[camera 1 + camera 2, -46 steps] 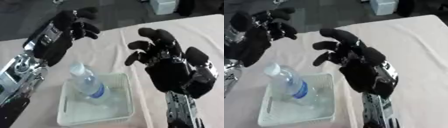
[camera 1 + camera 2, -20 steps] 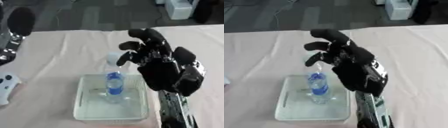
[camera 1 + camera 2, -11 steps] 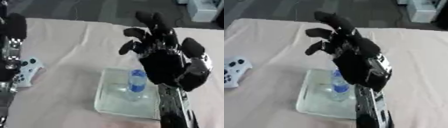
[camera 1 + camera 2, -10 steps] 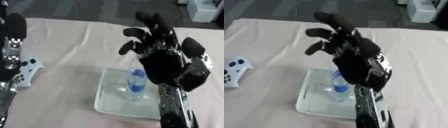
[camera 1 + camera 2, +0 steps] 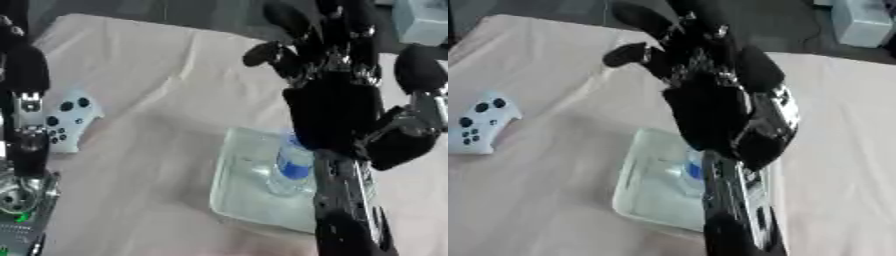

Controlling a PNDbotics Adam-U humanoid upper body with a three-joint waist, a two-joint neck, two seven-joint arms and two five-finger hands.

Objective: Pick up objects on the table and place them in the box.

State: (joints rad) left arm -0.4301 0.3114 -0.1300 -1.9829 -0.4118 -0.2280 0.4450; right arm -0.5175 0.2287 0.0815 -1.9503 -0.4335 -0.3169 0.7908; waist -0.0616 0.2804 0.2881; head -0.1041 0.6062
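Table (image 5: 157, 70) w/ beige cloth fills most of the view, tilted since the head cam looks down askew. Right hand (image 5: 337, 107) is the biggest thing on it: raised above the box, palm twd cam, fingers spread and fairly straight, holding nothing; prob. parked up there to stay clear of the box. It blocks part of the box's right side. Left arm (image 5: 26, 100) runs down the view's left edge; its hand is only partly visible. Clear plastic box (image 5: 249, 192) sits centre-right on the cloth, holding a water bottle (image 5: 291, 167) w/ blue label, standing inside, partly hidden by the right forearm. White game controller (image 5: 479, 122) lies on the cloth well left of the box, just beside the left arm; likely next pick, left arm being nearest.
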